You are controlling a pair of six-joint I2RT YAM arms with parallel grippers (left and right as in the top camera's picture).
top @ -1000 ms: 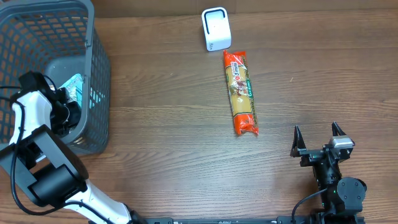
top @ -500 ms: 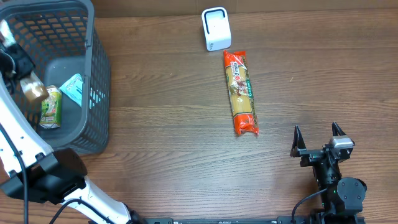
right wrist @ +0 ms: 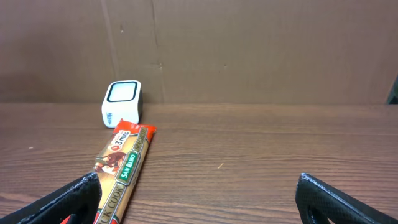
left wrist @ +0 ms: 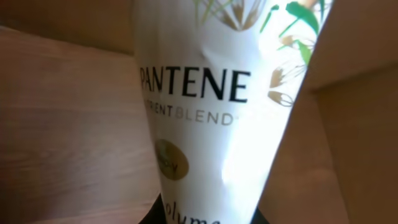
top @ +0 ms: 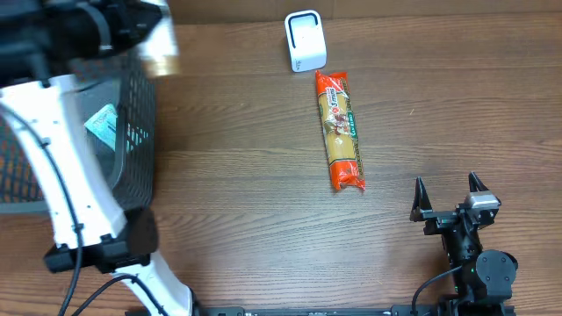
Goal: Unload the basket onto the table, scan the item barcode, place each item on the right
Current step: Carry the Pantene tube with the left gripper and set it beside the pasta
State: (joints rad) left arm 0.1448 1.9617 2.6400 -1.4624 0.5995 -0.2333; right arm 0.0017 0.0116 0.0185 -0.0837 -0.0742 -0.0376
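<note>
Showing black Pantene lettering, a gold disc and green sprigs, the white plastic bottle (left wrist: 217,112) hangs pinched in the left gripper (top: 140,26) over the rim of the grey mesh basket (top: 140,114) at the tabletop's far left corner. The right gripper (top: 446,191) rests spread wide.

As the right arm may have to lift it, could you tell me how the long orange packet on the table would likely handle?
The orange packet is long and narrow, so gripped at one end it would probably tip or swing; mid-length seems safer. Its printed film wrapper looks smooth, so possibly slippery. Lying flat, it seems unlikely to roll.
</note>
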